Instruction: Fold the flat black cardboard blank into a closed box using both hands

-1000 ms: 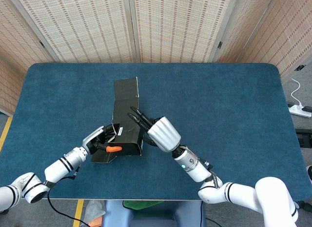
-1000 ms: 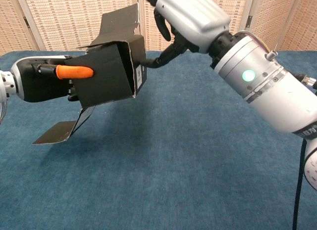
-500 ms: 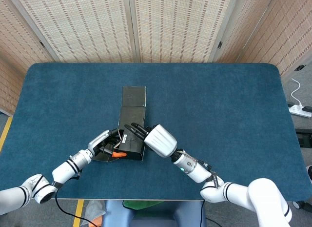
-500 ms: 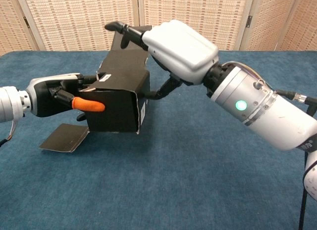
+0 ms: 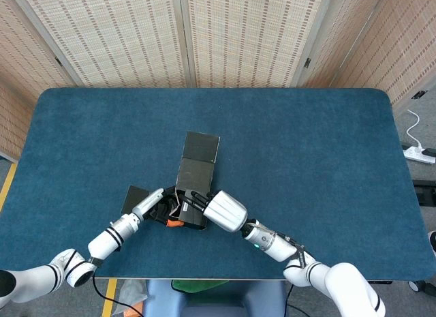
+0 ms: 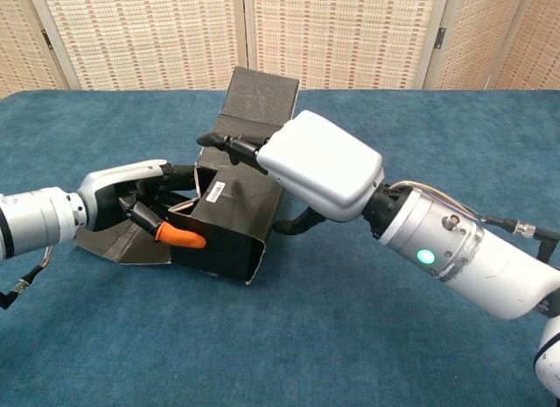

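Observation:
The black cardboard box (image 6: 229, 232) lies half-folded on the blue table, seen in the head view as box (image 5: 194, 177), with one flap (image 6: 259, 99) raised at the far end and another flap (image 6: 118, 241) flat on the table at the left. My left hand (image 6: 144, 206) grips the box's near open end, its orange-tipped thumb (image 6: 179, 237) across the front face; in the head view it is the left hand (image 5: 158, 208). My right hand (image 6: 306, 162) hovers just above the box top, black fingers (image 6: 229, 146) spread over it, and shows as right hand (image 5: 221, 209) from above.
The blue tabletop (image 5: 306, 146) spreads wide to the right and behind the box. Woven folding screens (image 5: 184, 34) stand past the far edge. A power strip (image 5: 419, 153) lies on the floor at the right.
The box has come down from the air onto the table and swung so its long flap points away. Both hands moved lower and nearer with it, the right hand still hovering above the top.

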You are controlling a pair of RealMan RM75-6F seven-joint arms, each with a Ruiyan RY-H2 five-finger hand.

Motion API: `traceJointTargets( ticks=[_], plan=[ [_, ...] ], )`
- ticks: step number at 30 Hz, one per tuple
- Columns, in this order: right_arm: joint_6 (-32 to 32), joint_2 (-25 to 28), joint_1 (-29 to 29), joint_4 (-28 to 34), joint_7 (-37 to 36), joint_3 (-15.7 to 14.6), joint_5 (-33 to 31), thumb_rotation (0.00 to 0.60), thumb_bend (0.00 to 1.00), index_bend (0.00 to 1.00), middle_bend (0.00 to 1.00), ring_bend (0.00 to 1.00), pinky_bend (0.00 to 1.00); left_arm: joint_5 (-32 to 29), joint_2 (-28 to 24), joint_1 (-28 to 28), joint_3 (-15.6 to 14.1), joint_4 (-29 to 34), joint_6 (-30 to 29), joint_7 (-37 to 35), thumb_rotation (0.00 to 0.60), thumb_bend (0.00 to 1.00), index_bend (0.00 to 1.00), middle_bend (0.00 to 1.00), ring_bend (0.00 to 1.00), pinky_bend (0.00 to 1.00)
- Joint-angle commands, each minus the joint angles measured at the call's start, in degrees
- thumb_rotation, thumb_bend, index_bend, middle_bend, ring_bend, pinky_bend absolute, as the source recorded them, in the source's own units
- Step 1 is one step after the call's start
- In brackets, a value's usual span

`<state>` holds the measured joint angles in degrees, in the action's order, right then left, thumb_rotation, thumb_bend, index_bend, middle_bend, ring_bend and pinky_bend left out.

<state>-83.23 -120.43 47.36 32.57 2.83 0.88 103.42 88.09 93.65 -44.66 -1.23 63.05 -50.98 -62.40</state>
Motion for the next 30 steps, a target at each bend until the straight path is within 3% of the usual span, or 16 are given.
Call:
traceJointTargets(
  ticks=[1, 11, 19, 30],
  plan=[
    [-0.67, -1.87, -0.21, -3.22, -1.56, -0.76, 0.19, 0.600, 0.00, 0.13, 0.31, 0.74, 1.00, -1.26, 0.58, -0.27, 0.35, 0.10, 1.99, 2.60, 0.600, 0.19, 0.28, 0.27, 0.51, 0.74],
    [0.37, -4.20, 1.16, -7.53, -3.37, -1.16, -0.38, 0.600, 0.00, 0.20, 0.35, 0.75, 1.00, -3.78, -0.41, -0.58, 1.87, 3.24, 4.62, 8.00, 0.600, 0.19, 0.24, 0.26, 0.50, 0.72],
    [1.21, -4.04, 2.22, -8.05, -4.34, -2.06, -0.34, 0.600, 0.07, 0.34, 0.41, 0.75, 1.00, -5.09, -0.92, -0.33, 2.62, 4.34, 5.97, 9.61, 0.600, 0.19, 0.21, 0.25, 0.50, 0.72],
    [0.09, -2.05, 2.09, -6.13, -4.52, -4.15, 0.83, 0.600, 0.09, 0.34, 0.41, 0.75, 1.00, -4.85, -1.61, -0.16, 3.04, 5.42, 6.61, 9.23, 0.600, 0.19, 0.18, 0.24, 0.49, 0.72]
  ],
)
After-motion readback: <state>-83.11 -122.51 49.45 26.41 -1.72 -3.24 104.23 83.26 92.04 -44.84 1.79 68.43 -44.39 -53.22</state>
